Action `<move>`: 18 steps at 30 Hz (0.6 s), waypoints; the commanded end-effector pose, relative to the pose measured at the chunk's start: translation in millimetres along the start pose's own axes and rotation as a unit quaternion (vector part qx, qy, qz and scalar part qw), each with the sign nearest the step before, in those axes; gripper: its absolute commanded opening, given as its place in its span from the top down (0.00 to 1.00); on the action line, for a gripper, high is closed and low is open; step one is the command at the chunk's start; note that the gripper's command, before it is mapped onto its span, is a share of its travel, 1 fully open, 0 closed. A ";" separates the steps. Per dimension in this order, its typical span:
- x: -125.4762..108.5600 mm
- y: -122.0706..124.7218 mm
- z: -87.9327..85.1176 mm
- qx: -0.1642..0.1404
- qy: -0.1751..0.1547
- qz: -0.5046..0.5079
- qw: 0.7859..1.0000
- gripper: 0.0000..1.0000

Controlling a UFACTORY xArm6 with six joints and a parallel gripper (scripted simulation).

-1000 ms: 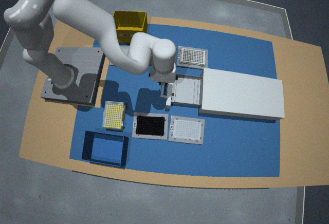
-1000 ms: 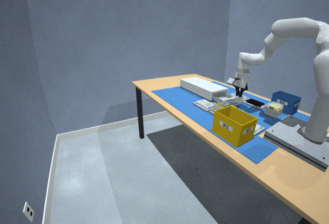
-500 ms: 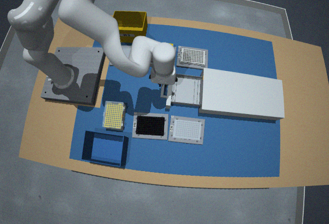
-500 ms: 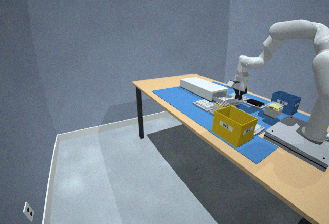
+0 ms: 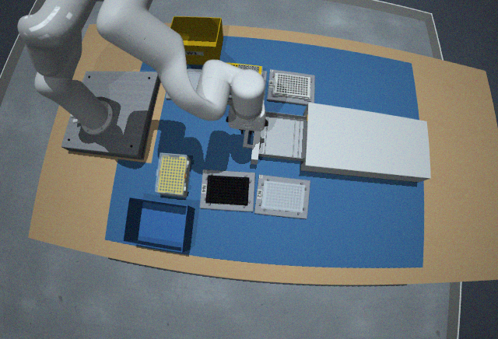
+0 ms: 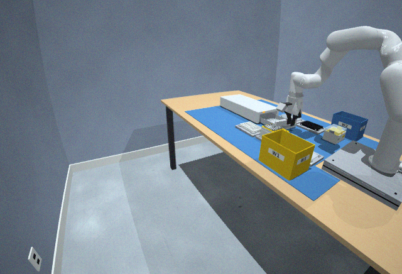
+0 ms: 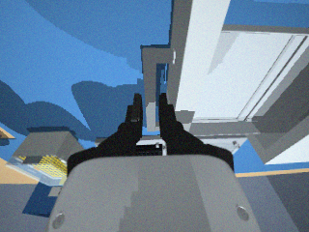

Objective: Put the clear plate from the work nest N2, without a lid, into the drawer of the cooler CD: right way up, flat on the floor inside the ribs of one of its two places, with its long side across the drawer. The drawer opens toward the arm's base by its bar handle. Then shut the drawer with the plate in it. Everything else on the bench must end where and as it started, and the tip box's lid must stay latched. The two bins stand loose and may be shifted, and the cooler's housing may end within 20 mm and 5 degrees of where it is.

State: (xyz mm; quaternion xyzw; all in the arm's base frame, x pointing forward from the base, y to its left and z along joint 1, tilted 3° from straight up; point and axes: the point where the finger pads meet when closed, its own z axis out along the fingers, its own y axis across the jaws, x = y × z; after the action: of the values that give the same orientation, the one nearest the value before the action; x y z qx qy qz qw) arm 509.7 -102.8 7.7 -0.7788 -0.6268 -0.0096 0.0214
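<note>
The clear plate (image 5: 283, 196), without a lid, sits in the work nest N2 (image 5: 278, 213). The cooler's white housing (image 5: 366, 140) (image 6: 246, 104) stands to the right in the top view. Its drawer (image 5: 281, 138) (image 7: 237, 72) is pulled out toward the arm's base, and its visible floor part is empty. My gripper (image 5: 252, 136) (image 6: 291, 123) (image 7: 150, 102) points down at the drawer front, its fingers partly open with nothing gripped. The grey bar handle (image 5: 245, 141) (image 7: 150, 82) shows between the fingertips in the wrist view, with gaps on both sides; their height against the bar is unclear.
A black plate (image 5: 227, 190) sits beside N2. The tip box (image 5: 173, 174) (image 6: 334, 134) and blue bin (image 5: 160, 226) (image 6: 353, 127) stand nearer the base. The yellow bin (image 5: 201, 54) (image 6: 285, 157) stands opposite. A white plate (image 5: 291, 86) sits beyond the drawer.
</note>
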 end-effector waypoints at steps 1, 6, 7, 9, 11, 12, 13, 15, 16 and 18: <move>0.0 1.6 3.9 -0.002 0.000 0.000 1.000 0.79; 0.0 1.6 12.2 -0.002 0.000 0.000 1.000 0.79; 0.0 1.6 13.9 -0.002 0.000 0.000 1.000 0.79; 0.0 1.6 17.3 -0.002 0.000 0.000 1.000 0.79; 0.0 1.6 17.2 -0.002 0.000 0.000 1.000 0.79; 0.0 1.6 17.2 -0.002 0.000 0.000 1.000 0.79; 0.0 1.6 17.2 -0.002 0.000 0.000 1.000 0.79; 0.0 1.6 17.2 -0.002 0.000 0.000 1.000 0.79; 0.0 1.6 17.2 -0.002 0.000 0.000 1.000 0.79; 0.0 1.6 17.2 -0.002 0.000 0.000 1.000 0.79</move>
State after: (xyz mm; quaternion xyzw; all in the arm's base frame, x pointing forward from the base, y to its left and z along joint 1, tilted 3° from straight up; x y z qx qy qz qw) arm 510.1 -102.1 -10.4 -0.7788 -0.6268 -0.0101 0.0208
